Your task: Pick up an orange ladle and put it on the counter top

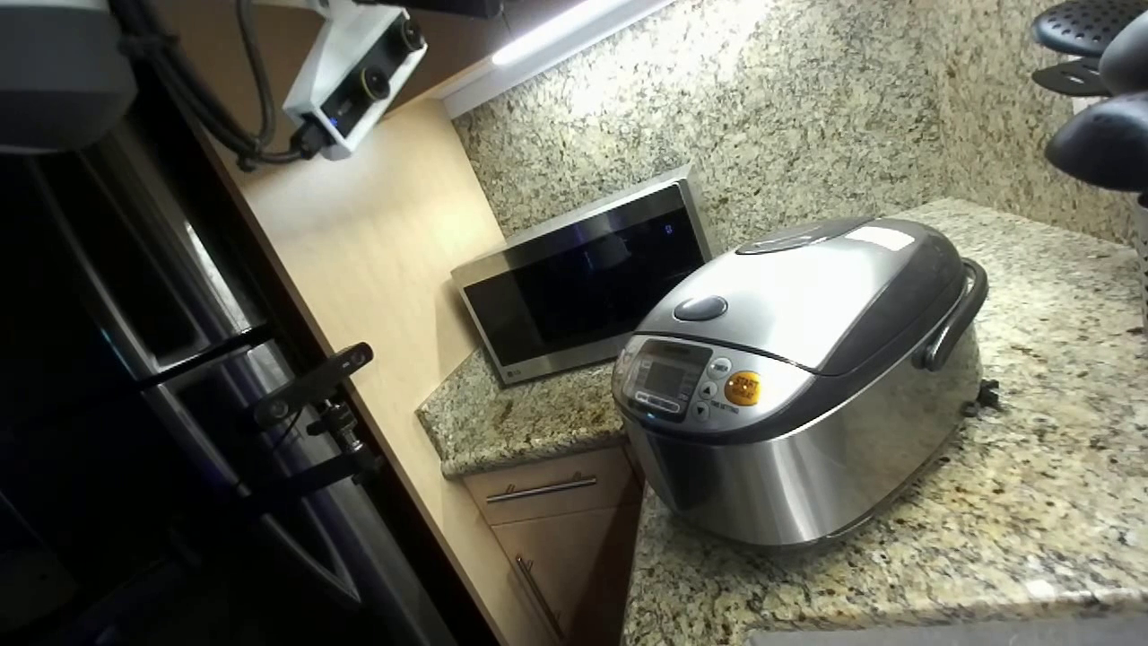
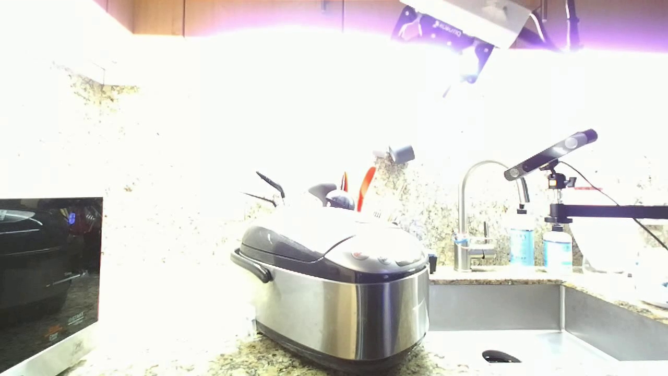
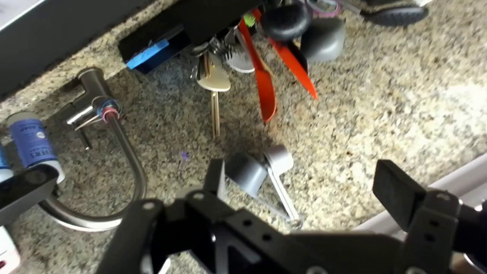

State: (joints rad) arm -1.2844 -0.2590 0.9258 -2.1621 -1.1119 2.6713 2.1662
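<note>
Two slim bright orange utensils stand among other utensils in the wrist view: an orange utensil with a long narrow head (image 3: 266, 93) and a pointed orange utensil (image 3: 295, 66). I cannot tell which is the orange ladle. Their tops also show behind the rice cooker in an exterior view, one larger orange top (image 2: 367, 185) and one thin orange top (image 2: 344, 181). Their lower ends are hidden. The speckled granite counter top (image 1: 1031, 511) lies under the rice cooker and also shows in an exterior view (image 2: 229, 360). My gripper (image 3: 302, 175) is open and empty, high above the utensils (image 2: 437, 57).
A rice cooker (image 1: 861, 449) stands on the counter in front of the utensils. A microwave (image 1: 592, 278), a faucet (image 2: 462, 219) and a sink (image 2: 496, 305) are around it. Measuring cups (image 3: 247, 173) hang at the granite wall. Black utensils (image 3: 285, 23) crowd the orange ones.
</note>
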